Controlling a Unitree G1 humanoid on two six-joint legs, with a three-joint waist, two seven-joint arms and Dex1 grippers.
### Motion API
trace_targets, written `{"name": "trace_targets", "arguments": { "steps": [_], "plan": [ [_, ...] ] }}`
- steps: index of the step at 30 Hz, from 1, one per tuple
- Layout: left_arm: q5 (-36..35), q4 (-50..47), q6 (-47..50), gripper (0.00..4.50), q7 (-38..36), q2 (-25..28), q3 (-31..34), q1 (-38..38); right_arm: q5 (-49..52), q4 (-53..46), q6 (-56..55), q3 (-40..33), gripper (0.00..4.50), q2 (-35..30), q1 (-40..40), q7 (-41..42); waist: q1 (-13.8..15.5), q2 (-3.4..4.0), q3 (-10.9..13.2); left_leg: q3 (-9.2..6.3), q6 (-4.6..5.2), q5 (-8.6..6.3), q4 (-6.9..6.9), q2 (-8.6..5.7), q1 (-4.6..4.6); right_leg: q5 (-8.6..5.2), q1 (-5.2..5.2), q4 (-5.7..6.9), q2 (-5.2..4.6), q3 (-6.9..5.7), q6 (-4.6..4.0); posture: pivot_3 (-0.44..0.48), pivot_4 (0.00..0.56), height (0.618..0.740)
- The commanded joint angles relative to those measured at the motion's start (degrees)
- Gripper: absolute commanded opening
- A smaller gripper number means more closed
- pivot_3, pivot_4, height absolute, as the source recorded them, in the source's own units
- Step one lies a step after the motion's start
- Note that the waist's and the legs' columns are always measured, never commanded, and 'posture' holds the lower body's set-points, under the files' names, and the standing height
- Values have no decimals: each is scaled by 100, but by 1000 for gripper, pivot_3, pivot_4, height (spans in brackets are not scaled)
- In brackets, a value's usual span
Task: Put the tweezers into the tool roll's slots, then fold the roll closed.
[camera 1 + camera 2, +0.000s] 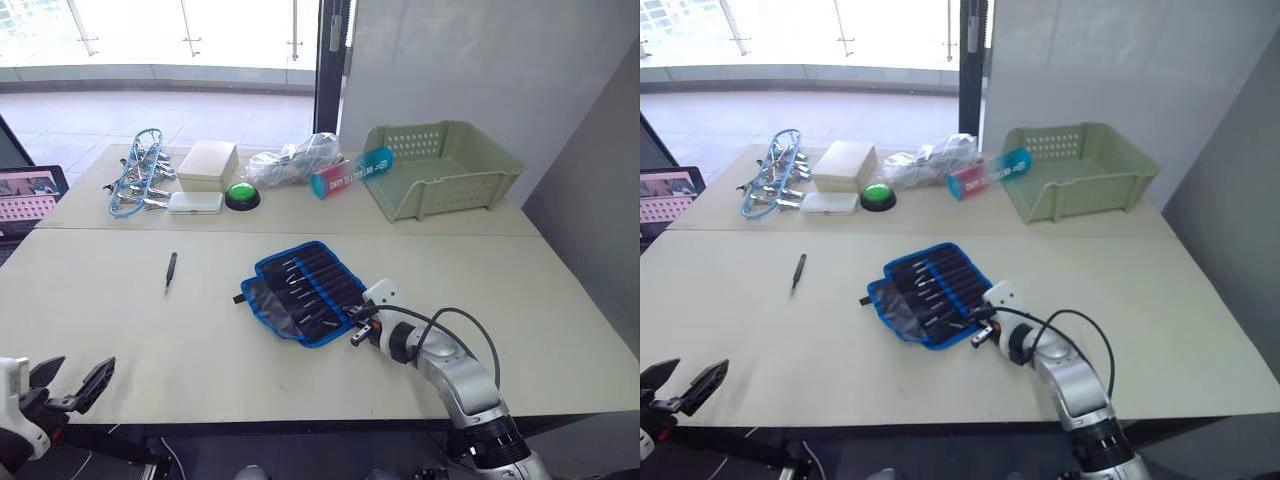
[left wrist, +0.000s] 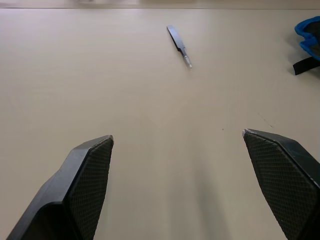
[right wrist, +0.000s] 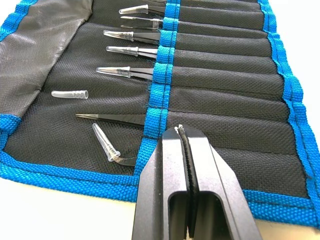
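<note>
The tool roll (image 1: pixel 305 290) lies open in the middle of the table, black with blue edging. Several black tweezers (image 3: pixel 135 51) sit in its slots (image 3: pixel 220 75), most with clear tip caps; one clear cap (image 3: pixel 70 93) lies loose on the fabric. One more tweezers (image 1: pixel 171 269) lies alone on the table, left of the roll, also seen from the left wrist (image 2: pixel 179 46). My right gripper (image 3: pixel 181 131) is shut with nothing visible in it, over the roll's near right edge (image 1: pixel 358 328). My left gripper (image 2: pixel 177 137) is open near the table's front left (image 1: pixel 80 368), well short of the loose tweezers.
Along the back of the table stand a green basket (image 1: pixel 440 170), a pink and teal tube (image 1: pixel 350 172), a clear bag (image 1: pixel 295 158), a green button (image 1: pixel 242 195), a white box (image 1: pixel 208 162) and silver tools in a blue ring (image 1: pixel 140 175). A laptop (image 1: pixel 30 195) sits far left.
</note>
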Motion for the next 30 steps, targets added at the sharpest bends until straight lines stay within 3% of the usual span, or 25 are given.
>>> {"name": "trace_targets", "arguments": {
  "steps": [1, 8, 14, 17, 21, 30],
  "plan": [
    [-203, -69, -263, 4351, 13, -84, 245, 292, -77, 374, 249, 58, 0, -123, 219, 22, -6, 0, 0, 1, 0, -1, 0, 0, 0, 0, 0, -2, 0, 0, 0, 0, 150, 716],
    [-361, -92, -326, 4351, 190, 0, -8, 433, -95, 399, 255, 62, 0, -116, 196, 60, 1, 0, 0, 0, 1, -2, 0, 0, -1, 0, -1, -2, 0, 0, -1, 0, 150, 716],
    [-20, 46, -247, 4351, 733, 153, -680, 31, -102, 375, 271, 60, 0, -78, 202, 26, 5, 0, 0, -1, 1, -2, 0, 0, 0, -1, 0, -2, 0, 0, -1, 0, 150, 716],
    [73, 203, -156, 4351, 1134, 170, -1033, -440, -99, 335, 287, 42, 0, -61, 216, -10, 2, -1, -1, 0, 1, -2, 0, 0, -1, 0, -1, -1, 0, 0, -1, 0, 150, 716],
    [727, 763, -9, 4351, 1860, 346, -1992, -1609, -109, 310, 275, 27, 0, -60, 217, -32, 61, -8, -6, -3, 0, -1, 1, -1, 2, 0, 1, 4, 1, -2, -1, 0, 150, 716],
    [1228, 2139, -55, 4351, 2506, 291, -2858, -3180, -120, 272, 270, -5, 0, -43, 198, -96, 38, -25, -16, 0, -4, 1, -1, -1, 0, 1, -1, 3, 1, -3, -1, 0, 150, 716]
  ]
}}
